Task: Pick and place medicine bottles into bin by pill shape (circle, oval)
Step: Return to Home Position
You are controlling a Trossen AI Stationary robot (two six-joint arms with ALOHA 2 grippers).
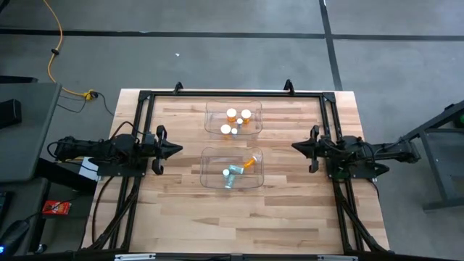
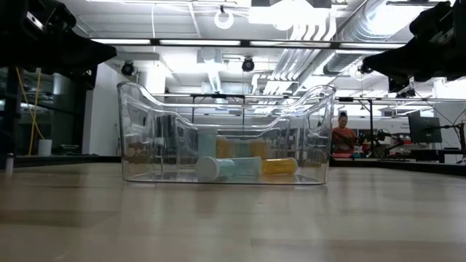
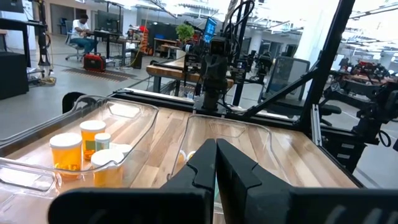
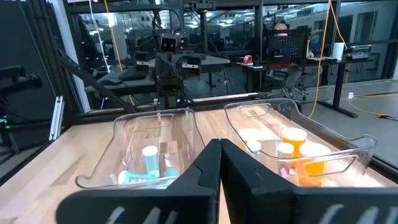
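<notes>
Left end effector point(image 1: 177, 149) and right end effector point(image 1: 296, 147), both pressed together, flank the near bin point(image 1: 203, 170) holding teal bottles point(image 1: 230, 174); orange bottles point(image 1: 231, 114) stand in the far bin point(image 1: 207, 119).

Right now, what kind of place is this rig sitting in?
Probably a robotics lab or shared workshop: exposed ducting overhead, benches loaded with monitors and gear, and a person seated at a desk in the background.

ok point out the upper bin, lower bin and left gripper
upper bin point(image 1: 214, 109): high view, bare floor near its left wall.
lower bin point(image 1: 212, 161): high view, bare floor by its left wall.
left gripper point(image 1: 178, 150): high view, tip of its shut fingers.
</notes>
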